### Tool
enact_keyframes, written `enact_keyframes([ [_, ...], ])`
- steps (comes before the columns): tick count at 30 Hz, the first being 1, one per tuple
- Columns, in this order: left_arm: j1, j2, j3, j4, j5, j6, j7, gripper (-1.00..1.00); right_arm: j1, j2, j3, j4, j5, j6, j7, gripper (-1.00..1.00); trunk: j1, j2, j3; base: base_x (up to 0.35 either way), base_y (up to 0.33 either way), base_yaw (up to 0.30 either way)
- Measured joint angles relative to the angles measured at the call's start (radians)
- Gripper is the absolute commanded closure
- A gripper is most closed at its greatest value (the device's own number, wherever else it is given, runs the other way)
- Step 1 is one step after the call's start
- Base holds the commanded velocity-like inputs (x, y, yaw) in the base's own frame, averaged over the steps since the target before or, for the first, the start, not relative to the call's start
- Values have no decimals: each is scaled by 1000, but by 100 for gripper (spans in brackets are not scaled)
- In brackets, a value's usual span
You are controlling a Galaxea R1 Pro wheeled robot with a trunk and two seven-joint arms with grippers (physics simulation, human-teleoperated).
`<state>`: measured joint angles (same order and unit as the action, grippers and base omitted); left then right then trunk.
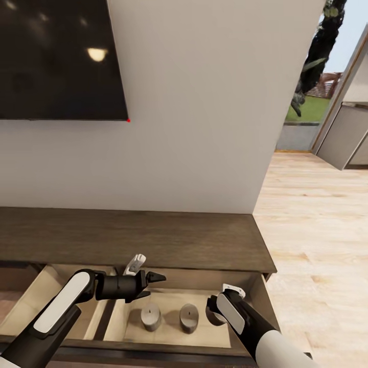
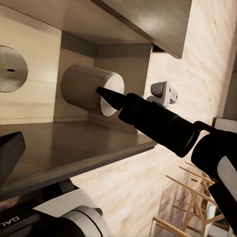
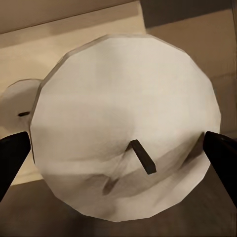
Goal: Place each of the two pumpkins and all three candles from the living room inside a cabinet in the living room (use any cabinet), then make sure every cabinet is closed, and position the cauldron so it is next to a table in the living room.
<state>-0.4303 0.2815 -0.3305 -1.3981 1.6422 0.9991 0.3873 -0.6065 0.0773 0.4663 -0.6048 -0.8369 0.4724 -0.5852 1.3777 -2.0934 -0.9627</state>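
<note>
My right tool (image 3: 118,148) sits directly over the third candle (image 3: 123,128), wick up, fingers spread either side, inside the open drawer (image 1: 168,294).

open cabinet (image 1: 153,240) drawer, three candles (image 1: 151,316) inside

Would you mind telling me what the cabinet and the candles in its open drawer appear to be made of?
The cabinet looks like dark brown wood with a matte finish and faint streaky grain; its open drawer's interior is paler, unstained-looking wood. The candles look like dull beige-grey wax, each with a dark wick stub, though the render leaves the material open.
</note>
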Motion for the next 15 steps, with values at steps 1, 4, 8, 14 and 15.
enact_keyframes([
  [1,0,0,0,0,0,0,0,-100,0,0,0,0,0,0,0,100,4,-7,-3,0,0,0],
  [4,0,0,0,0,0,0,0,-100,0,0,0,2,0,0,0,100,15,-28,-13,0,0,0],
  [8,0,0,0,0,1,0,0,-100,0,0,-1,7,0,-1,0,100,23,-42,-19,0,0,-19],
  [14,0,0,-1,0,0,0,0,-100,0,0,-2,8,-1,-2,0,100,23,-42,-19,0,0,-3],
  [15,0,0,-1,0,0,0,0,-100,0,0,-2,9,-1,-2,0,100,23,-42,-19,0,0,0],
])
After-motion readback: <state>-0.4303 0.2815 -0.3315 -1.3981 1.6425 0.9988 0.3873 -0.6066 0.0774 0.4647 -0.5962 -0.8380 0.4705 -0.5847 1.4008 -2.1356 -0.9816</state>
